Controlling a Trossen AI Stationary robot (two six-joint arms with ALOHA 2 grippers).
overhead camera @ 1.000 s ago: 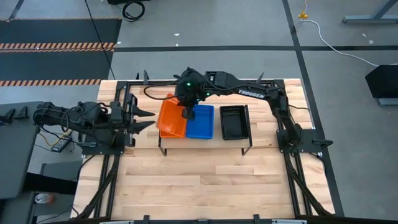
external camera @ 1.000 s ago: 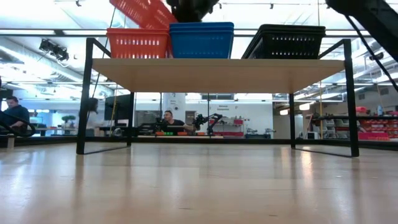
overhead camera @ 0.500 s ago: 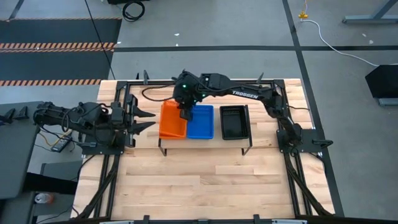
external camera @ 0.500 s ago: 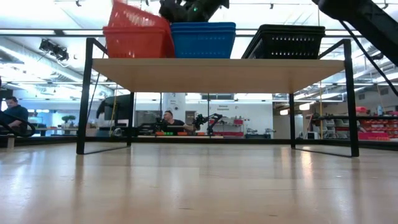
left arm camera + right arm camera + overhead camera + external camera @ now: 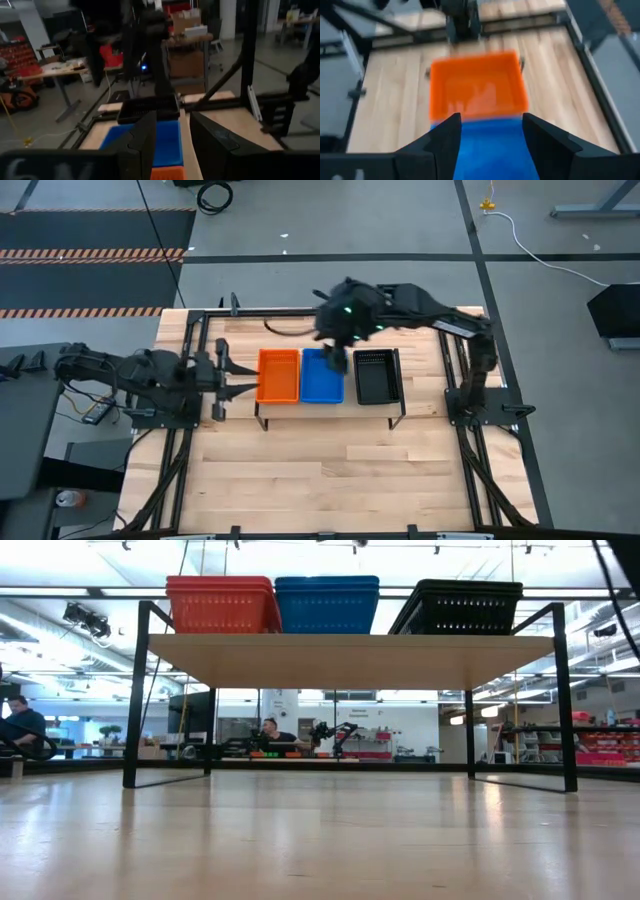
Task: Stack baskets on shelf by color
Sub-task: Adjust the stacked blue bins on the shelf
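Observation:
Three baskets stand in a row on the shelf (image 5: pixel 350 660): orange (image 5: pixel 279 375) at its left, blue (image 5: pixel 322 375) in the middle, black (image 5: pixel 376 375) at its right. The low view shows the orange basket (image 5: pixel 222 605) resting level, nested in another orange one. My right gripper (image 5: pixel 490 135) hovers open above the blue basket (image 5: pixel 485 150), touching nothing. My left gripper (image 5: pixel 242 377) stands open just left of the shelf, pointing at the baskets, with nothing between its fingers (image 5: pixel 145 140).
The shelf's thin black legs (image 5: pixel 135 690) stand on the plank tabletop (image 5: pixel 330 470), which has free room in front of the shelf. Black rails (image 5: pixel 185 450) run along both table sides. People sit in the room beyond the table (image 5: pixel 20 725).
My right gripper has opened and let go of the tilted orange basket, which has dropped level onto the orange one on the shelf. The gripper has then risen and swung toward the table's right, over the blue basket. My left gripper has edged toward the shelf.

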